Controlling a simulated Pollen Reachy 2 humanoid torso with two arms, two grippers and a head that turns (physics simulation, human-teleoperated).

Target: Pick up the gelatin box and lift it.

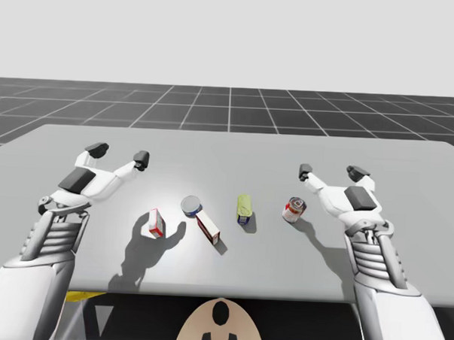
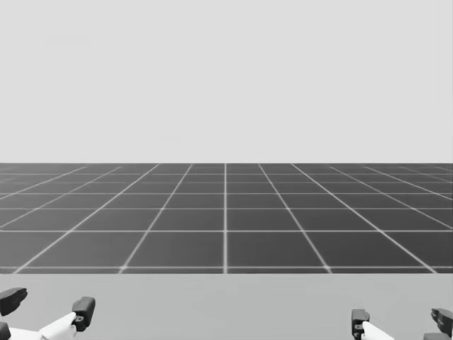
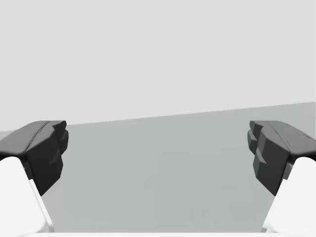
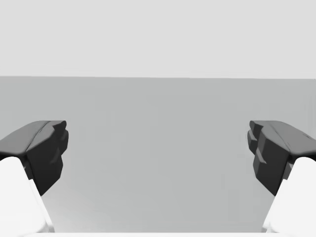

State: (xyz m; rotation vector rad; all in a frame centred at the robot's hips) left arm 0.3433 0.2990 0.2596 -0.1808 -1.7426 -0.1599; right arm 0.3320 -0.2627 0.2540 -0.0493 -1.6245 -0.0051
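Grey flat surface (image 1: pixel 404 245), dark gridded floor behind it. Print on the items is too small to read. The small white and red box (image 1: pixel 155 222) stands left of centre on the surface, near a blue-topped round can (image 1: pixel 191 206) and a long red and white box (image 1: pixel 209 228). Further right are a yellow-green and dark blue block-shaped item and a red and white can (image 1: pixel 293 209). Farther back than the small box, the left pincer (image 1: pixel 119 153) has its fingers wide apart and holds nothing. Same for the right pincer (image 1: pixel 331 172), spread and empty, just behind the red and white can.
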